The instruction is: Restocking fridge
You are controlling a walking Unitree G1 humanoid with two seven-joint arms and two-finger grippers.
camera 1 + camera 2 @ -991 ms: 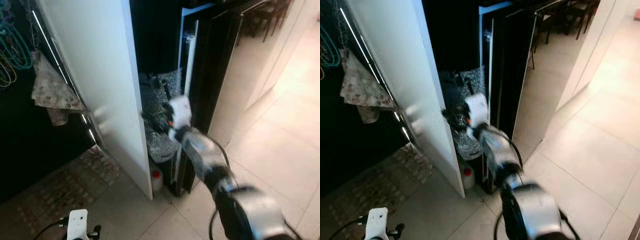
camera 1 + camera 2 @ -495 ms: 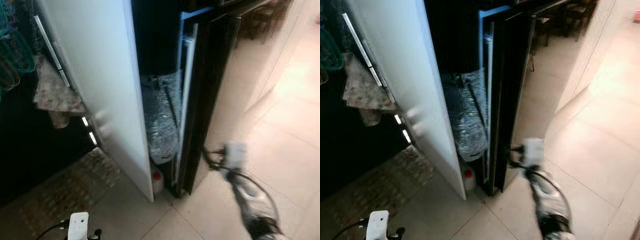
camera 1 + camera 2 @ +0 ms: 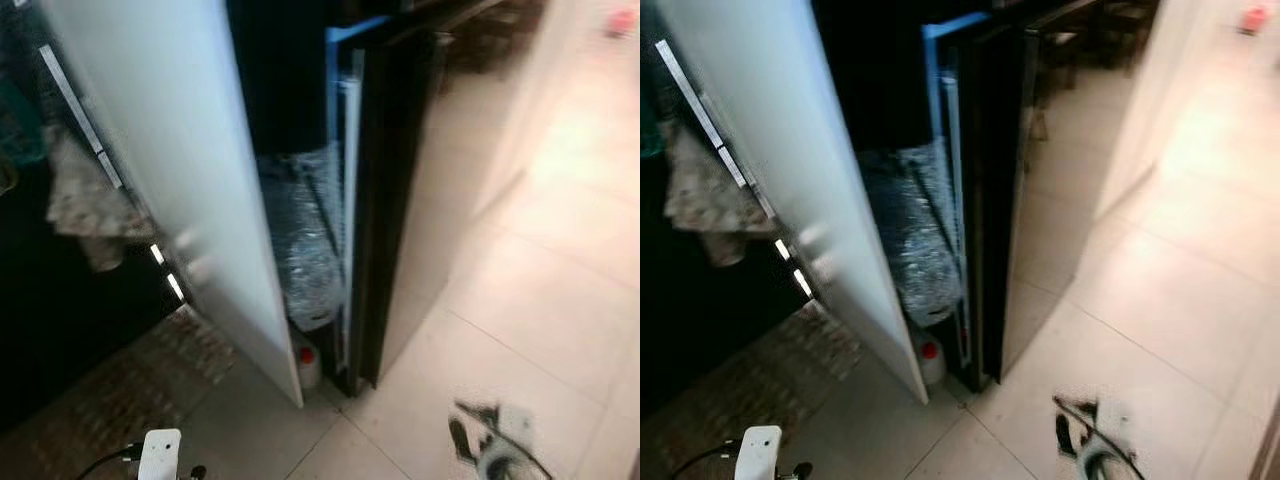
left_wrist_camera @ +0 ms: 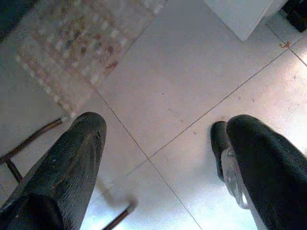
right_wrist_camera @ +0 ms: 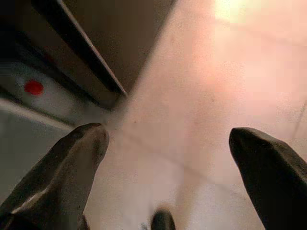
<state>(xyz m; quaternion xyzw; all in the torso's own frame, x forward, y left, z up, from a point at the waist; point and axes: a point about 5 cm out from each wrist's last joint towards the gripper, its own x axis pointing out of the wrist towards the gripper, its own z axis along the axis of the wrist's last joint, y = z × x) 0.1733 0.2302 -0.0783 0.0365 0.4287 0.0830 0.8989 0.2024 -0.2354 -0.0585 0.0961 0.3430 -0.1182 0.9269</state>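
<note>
Right gripper (image 5: pixel 168 158) dropped from fridge (image 3: pixel 385 200) to beige tiled floor (image 3: pixel 540 330), both grippers' jaws wide, empty.

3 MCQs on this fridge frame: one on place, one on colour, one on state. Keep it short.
1. Where does the small white bottle stand?
A. on the floor between the two doors
B. on the patterned rug
C. in a gripper

2. What colour is the bottle's cap?
A. blue
B. red
C. green

3. How do the right gripper fingers stand?
A. shut on the bottle
B. shut on nothing
C. spread apart, nothing between

Answers: 1 A, it sits at the foot of the gap between the white door and the black door. 2 B, a red cap shows. 3 C, floor tiles show between the fingers.
</note>
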